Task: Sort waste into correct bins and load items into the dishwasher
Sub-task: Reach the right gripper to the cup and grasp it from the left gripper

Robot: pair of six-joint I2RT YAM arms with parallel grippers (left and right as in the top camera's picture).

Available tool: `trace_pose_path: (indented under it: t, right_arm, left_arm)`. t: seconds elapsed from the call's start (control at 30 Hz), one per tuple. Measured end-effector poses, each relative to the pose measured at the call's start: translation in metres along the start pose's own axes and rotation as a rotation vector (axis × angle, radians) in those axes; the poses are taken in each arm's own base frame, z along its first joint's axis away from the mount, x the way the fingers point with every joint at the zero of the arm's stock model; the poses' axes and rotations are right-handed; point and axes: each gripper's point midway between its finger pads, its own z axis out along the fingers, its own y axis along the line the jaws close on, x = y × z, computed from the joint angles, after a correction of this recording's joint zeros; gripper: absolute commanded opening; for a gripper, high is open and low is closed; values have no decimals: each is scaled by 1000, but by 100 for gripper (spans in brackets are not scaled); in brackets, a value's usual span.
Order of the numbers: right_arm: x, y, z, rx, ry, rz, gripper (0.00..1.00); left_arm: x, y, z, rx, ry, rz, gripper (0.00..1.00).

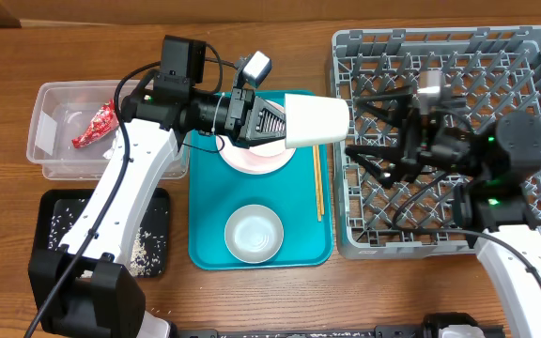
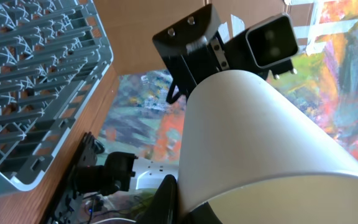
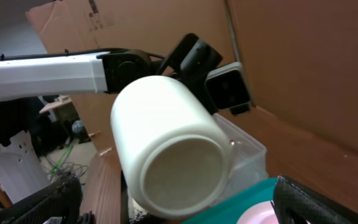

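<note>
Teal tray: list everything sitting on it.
On the teal tray: a pale bowl, chopsticks along its right edge, and a pink plate at the far end. The left hand and its white cup cover most of the plate, so anything on it is hidden.

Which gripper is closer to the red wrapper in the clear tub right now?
Left. The left gripper, shut on the white cup, hangs over the pink plate, beside the tub holding the red wrapper; the right gripper stands open beyond the cup, over the dish rack.
</note>
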Motion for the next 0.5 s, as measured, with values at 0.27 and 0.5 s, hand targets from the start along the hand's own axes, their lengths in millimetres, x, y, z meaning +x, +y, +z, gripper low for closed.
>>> trace_pose_path:
  t: [0.27, 0.5]
  right_arm:
    - [3, 0, -27, -41, 33, 24, 100]
    - [10, 17, -29, -142, 76, 28, 100]
  left_arm:
    - [0, -1, 0, 6, 3, -8, 4]
    - [4, -2, 7, 10, 23, -7, 4]
